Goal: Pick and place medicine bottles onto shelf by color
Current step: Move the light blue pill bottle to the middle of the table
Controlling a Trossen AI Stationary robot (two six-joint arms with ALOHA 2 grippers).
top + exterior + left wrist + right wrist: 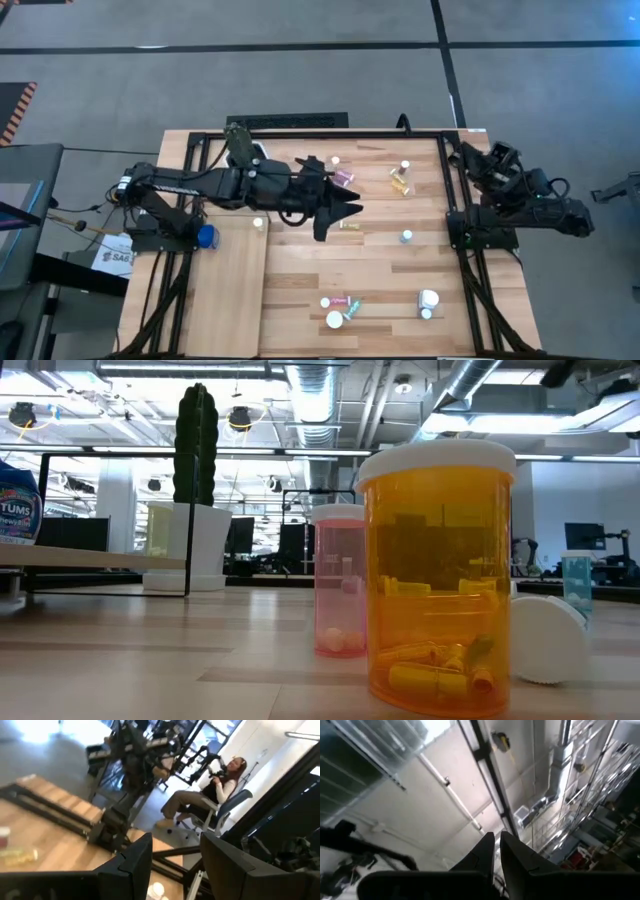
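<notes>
Well, the pale narrow plywood shelf (228,290) lies at the table's left w/ one small white-capped bottle (259,224) at its far edge; other bottles sit scattered, e.g. an amber one (349,226) well below the left gripper (347,212). Its jaws are spread, nothing betw. them. Risk: once lowered, a finger may knock this lying bottle so it rolls away. Right gripper (497,851) is parked at the table's right edge, jaws nearly closed.

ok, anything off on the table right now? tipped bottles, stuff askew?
Yes. An amber bottle lies on its side well below the left gripper, which is open and empty. Near the front edge, a green bottle and a pink bottle also lie tipped beside an upright amber bottle with a white cap.
</notes>
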